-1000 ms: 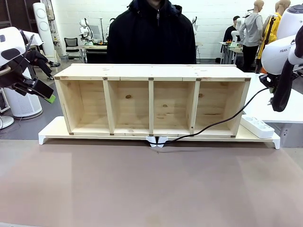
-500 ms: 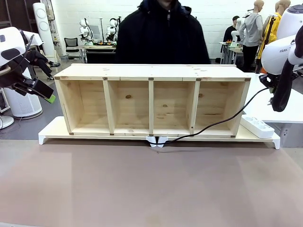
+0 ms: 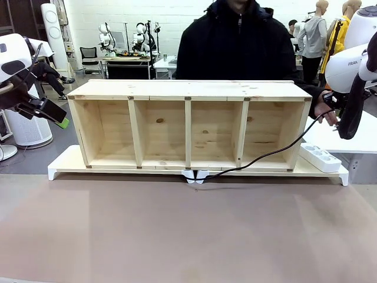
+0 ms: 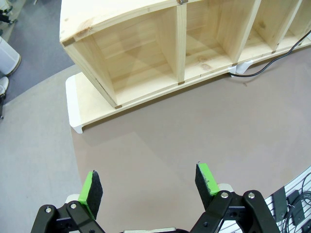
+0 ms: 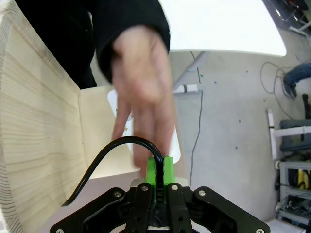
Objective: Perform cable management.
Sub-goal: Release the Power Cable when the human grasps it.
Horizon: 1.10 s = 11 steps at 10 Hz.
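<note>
Over at the left edge of the table, the left gripper [image 4: 148,187] is hanging above bare tabletop with its green pads [image 4: 91,191] spread wide and nothing between them, the wooden shelf [image 3: 188,124] sitting near it on a white base board [image 3: 62,162]. Moving right, the cable [image 3: 259,157] is lying as a thin black line that starts at the small white clips [image 3: 195,176] under the middle of the shelf's front edge, crosses the front of the rightmost compartment, and is climbing off the table past the shelf's right end. A white power strip [image 3: 321,158] is resting on the base board just beside that rising stretch. At the far right, the right gripper [image 5: 158,175] is pinching the cable's upper end between nearly closed pads, the cord arching out of the jaws in a smooth loop, while the person's hand [image 5: 143,87] is reaching in, close behind it. The cord looks light, limp and slick, so it will probably sag and slide rather than hold a shape; a grip near the plug end or just beside the clips seems most likely to control it.
</note>
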Tool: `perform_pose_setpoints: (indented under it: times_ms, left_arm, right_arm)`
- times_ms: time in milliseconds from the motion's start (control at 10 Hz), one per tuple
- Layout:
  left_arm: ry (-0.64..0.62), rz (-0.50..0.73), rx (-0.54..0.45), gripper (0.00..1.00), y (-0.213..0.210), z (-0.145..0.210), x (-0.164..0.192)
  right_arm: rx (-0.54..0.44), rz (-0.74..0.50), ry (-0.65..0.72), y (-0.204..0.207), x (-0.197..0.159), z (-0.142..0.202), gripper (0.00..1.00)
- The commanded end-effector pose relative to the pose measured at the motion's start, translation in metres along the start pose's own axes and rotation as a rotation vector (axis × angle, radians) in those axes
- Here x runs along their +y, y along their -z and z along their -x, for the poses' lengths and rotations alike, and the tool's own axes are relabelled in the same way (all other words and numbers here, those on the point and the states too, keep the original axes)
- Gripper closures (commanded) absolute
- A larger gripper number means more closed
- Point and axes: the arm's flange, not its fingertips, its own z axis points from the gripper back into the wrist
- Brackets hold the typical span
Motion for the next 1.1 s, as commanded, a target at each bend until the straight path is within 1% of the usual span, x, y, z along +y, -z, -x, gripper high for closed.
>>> perform_pose_setpoints:
  times_ms: [0,600,700,800,900,1000]
  left_arm:
    - [0.003,-0.007,-0.002,0.0,0.0003,-0.0004,0.0011]
    - [0.003,-0.007,-0.002,0.0,0.0003,-0.0004,0.0011]
    - [0.003,-0.007,-0.002,0.0,0.0003,-0.0004,0.0011]
    - [0.003,-0.007,-0.002,0.0,0.0003,-0.0004,0.0011]
    - [0.003,-0.007,-0.002,0.0,0.0003,-0.0004,0.0011]
    - [0.003,-0.007,-0.002,0.0,0.0003,-0.0004,0.0011]
  right_arm:
    - [-0.009,0.0,-0.001,0.0,-0.0013,-0.0015,0.93]
    - [-0.009,0.0,-0.001,0.0,-0.0013,-0.0015,0.93]
    - [0.003,0.002,0.002,0.0002,-0.0011,0.0003,0.88]
    - [0.014,0.002,0.01,0.0008,-0.0028,-0.0006,0.73]
    - [0.015,0.006,0.005,0.0009,-0.0031,-0.0004,0.68]
    - [0.015,0.005,-0.002,0.0007,-0.0026,0.0001,0.69]
